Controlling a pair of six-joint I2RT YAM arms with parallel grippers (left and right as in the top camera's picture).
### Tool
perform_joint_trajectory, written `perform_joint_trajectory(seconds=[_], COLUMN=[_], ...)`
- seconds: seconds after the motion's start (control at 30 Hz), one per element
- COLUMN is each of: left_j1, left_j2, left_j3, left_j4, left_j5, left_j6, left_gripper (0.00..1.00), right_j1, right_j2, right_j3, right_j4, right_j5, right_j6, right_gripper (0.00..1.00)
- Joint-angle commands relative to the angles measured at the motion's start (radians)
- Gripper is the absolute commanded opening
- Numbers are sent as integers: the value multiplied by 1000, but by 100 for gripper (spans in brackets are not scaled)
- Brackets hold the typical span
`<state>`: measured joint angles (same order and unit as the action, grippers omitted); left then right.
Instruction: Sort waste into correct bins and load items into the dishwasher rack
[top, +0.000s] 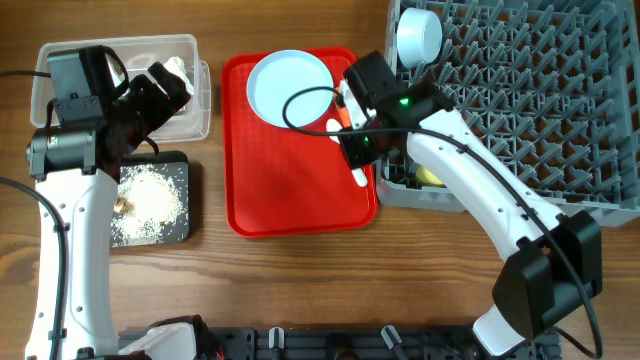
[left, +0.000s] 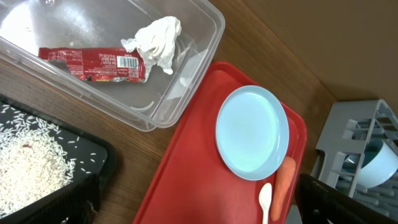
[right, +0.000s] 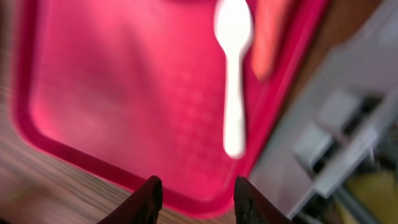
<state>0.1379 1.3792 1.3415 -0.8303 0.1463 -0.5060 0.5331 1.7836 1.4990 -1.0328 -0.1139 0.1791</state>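
Right gripper (right: 198, 199) over the red tray (right: 124, 93), blurred, jaws apart and empty; spoon (right: 234, 93) on the tray beside the carrot (right: 270, 37). Wrapper (left: 93, 63) shows only from the left wrist, in the clear tub (left: 211, 18) by the tissue (left: 155, 38); it has a barcode, print unreadable. Left gripper (top: 165, 88) spread wide, holding nothing.

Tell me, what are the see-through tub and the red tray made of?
The tub looks like clear, glossy plastic: the wooden table shows through its walls. The red tray seems to be moulded plastic, semi-gloss, with a fine embossed pattern on its floor.
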Motion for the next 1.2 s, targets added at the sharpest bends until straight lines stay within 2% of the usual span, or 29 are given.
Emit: perform_joint_trajectory(seconds=[0.0,0.33,1.17], left_j1=[5,5,5], left_j2=[3,3,3], left_j3=[7,7,7], left_j4=[2,2,2], left_j5=[-10,-10,-10], left_j6=[12,13,13], left_gripper=[100,100,100], right_j1=[-6,-8,-9], right_j2=[-4,-3,23], right_j3=[-18,-19,-21], right_j4=[-33,-72,-41], right_j5=[104,145,140], right_j6=[91,117,154], right_gripper=[40,41,45])
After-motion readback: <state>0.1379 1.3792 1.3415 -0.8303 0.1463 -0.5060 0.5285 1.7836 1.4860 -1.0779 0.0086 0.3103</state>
